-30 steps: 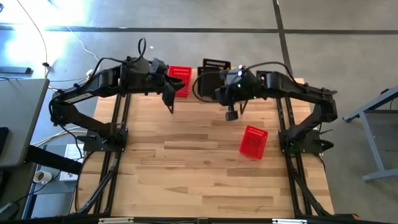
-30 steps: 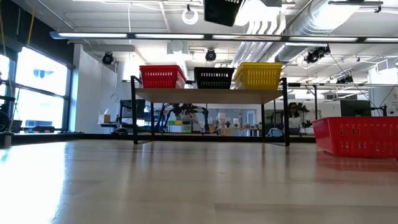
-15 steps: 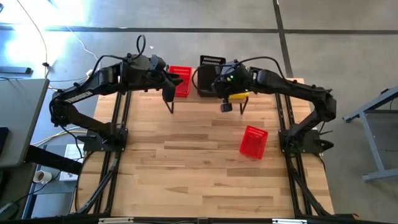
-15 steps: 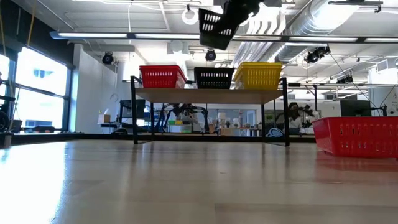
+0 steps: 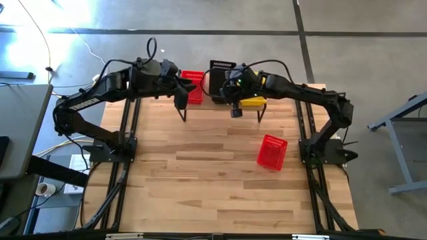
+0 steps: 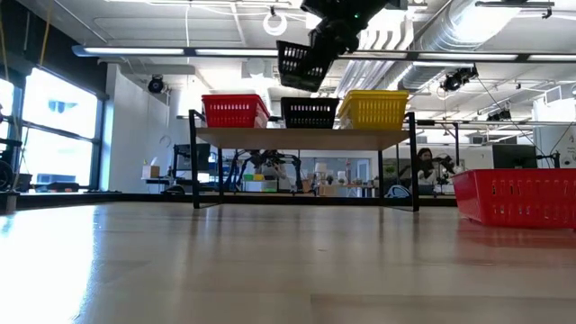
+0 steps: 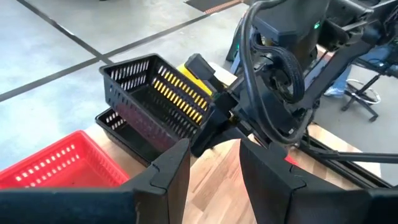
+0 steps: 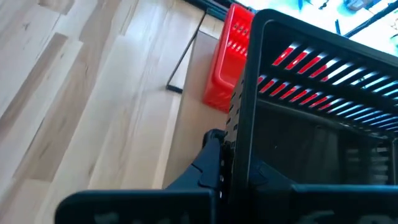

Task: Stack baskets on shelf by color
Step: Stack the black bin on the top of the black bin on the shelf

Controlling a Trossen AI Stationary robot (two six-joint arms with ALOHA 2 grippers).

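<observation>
Right gripper (image 7: 214, 121) clamped tight on the rim of a tilted black basket (image 6: 301, 65), held in the air just above the black basket on the shelf (image 6: 306, 137), left gripper (image 7: 214, 165) part open, empty, beside the shelf's red basket (image 6: 234, 111), another red basket (image 5: 271, 152) on the counter (image 5: 213, 180)

The tabletop (image 5: 200, 173) is pale wood planks, set on a grey concrete floor (image 5: 220, 17) crossed by dark seam lines. At nine o'clock of the tabletop stands a grey desk (image 5: 20, 127), and a metal frame (image 5: 400, 123) shows at three o'clock. Across the room, tall windows (image 6: 49, 130) let in daylight at nine o'clock. Long strip lights (image 6: 180, 54) and silver ducts (image 6: 450, 27) run under the ceiling, with cluttered workbenches (image 6: 270, 184) far behind.
</observation>
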